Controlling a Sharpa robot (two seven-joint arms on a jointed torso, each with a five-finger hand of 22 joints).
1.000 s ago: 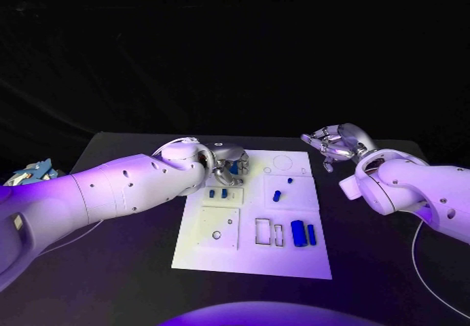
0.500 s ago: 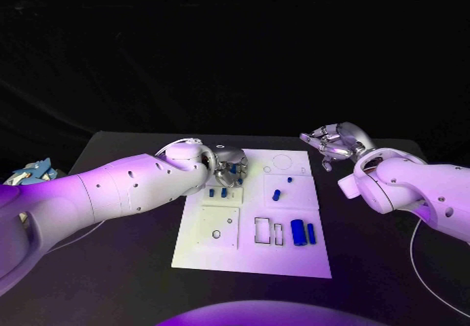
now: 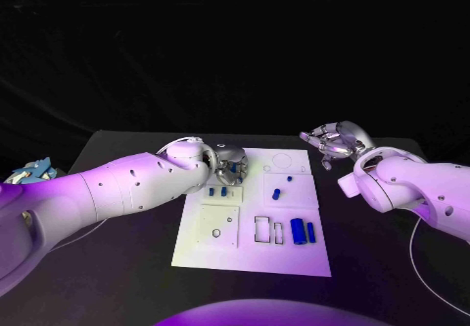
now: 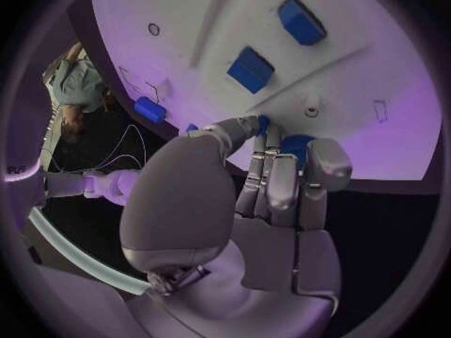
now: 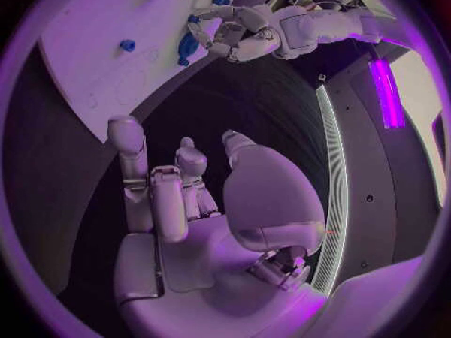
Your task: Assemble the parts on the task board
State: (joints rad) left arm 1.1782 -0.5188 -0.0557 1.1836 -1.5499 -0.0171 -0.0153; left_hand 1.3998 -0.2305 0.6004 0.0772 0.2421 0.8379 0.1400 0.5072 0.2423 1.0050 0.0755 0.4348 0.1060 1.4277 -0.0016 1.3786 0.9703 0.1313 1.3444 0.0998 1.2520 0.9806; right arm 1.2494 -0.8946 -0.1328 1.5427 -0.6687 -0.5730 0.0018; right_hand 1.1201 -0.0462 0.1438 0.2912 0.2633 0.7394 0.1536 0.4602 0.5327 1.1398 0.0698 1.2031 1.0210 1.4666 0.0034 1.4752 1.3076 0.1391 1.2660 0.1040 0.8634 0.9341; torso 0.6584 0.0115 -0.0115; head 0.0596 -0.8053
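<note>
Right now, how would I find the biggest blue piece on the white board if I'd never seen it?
Look at the white task board in the middle of the black table. Go to its near right corner, beside two empty rectangular outlines. Two blue bars lie there side by side; the biggest blue piece is the fatter one, next to the outlines, and its neighbour, the thin blue bar, is much slimmer.

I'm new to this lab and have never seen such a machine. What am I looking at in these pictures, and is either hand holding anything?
It is a robot with two white arms ending in silver hands. One camera looks down from its head; one sits behind each wrist. On the black table lies a white task board carrying small blue parts. The left hand is at the board's far left corner, its fingers curled around a blue part. The right hand hovers off the board's far right corner, holding nothing, fingers apart.
</note>
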